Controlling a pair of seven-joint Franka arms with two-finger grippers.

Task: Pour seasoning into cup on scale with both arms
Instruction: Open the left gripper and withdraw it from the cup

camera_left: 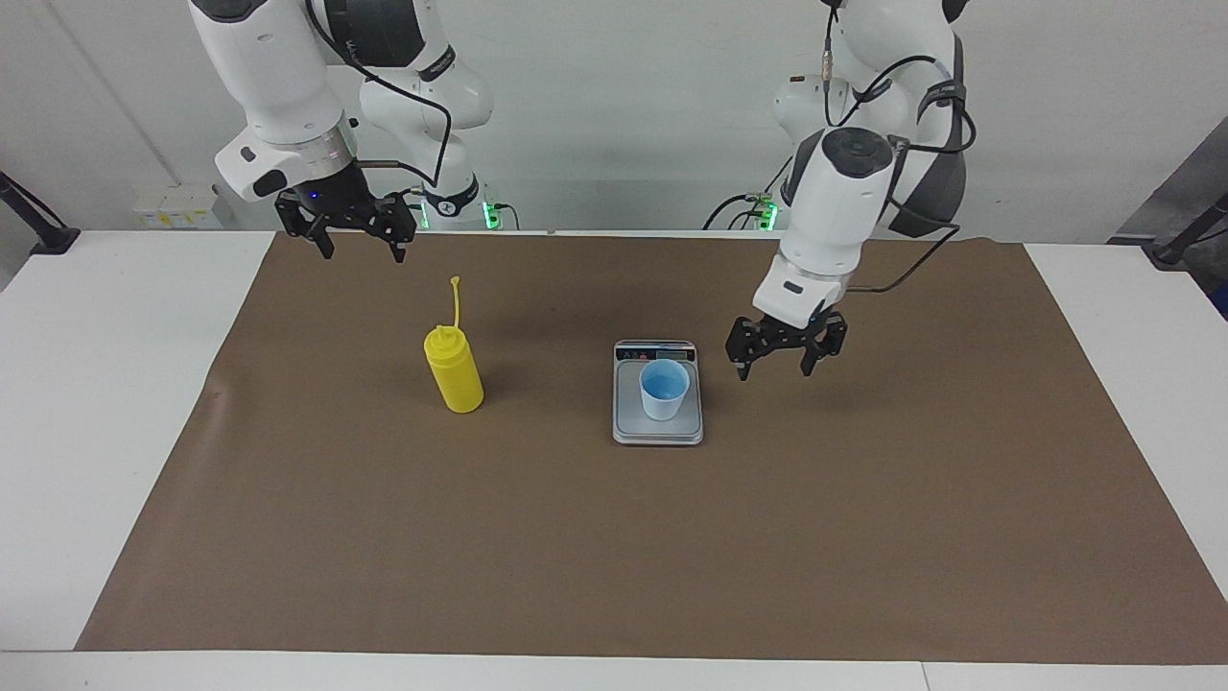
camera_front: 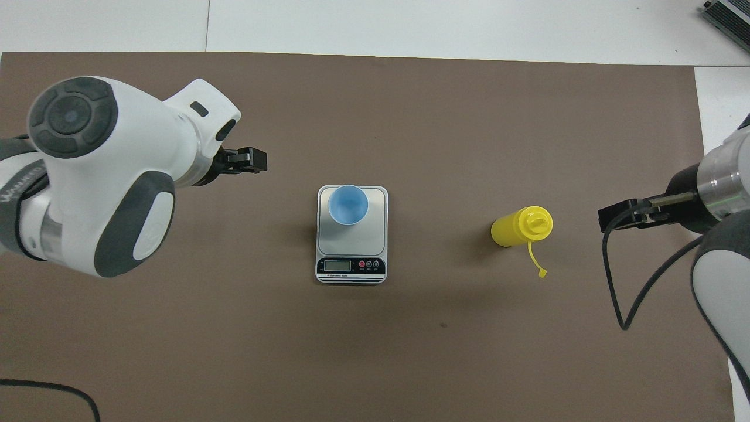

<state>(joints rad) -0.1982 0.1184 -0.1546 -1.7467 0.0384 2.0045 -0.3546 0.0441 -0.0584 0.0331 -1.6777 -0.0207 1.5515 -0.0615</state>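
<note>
I see a white table (camera_left: 106, 403) covered across most of its width by a brown paper sheet (camera_left: 614, 537), with a pale wall filling the top of the facing frame. The overhead frame gives me the sheet and a strip of white tabletop along its upper edge.

Near the middle of both frames the scale (camera_left: 625, 422) (camera_front: 378, 202) lies flat on the sheet, and the cup (camera_left: 664, 389) (camera_front: 348, 204) stands upright on its plate, toward the plate's edge farther from the robots. The overhead frame shows me the display strip and buttons on the scale's lower edge. The seasoning (camera_left: 454, 369) (camera_front: 521, 226) stands upright on the sheet, left of centre in the facing frame, well apart from the scale, its cap strap off the nozzle.

The facing frame shows the arm bases and the height of both hands, which the overhead one hides. The left gripper (camera_left: 785, 357) (camera_front: 249, 159) hangs over bare sheet just right of the scale in the facing frame, fingers spread, gripping nothing. The right gripper (camera_left: 353, 237) (camera_front: 626, 214) hovers at the facing frame's upper left, over the sheet's edge, fingers apart and empty.
</note>
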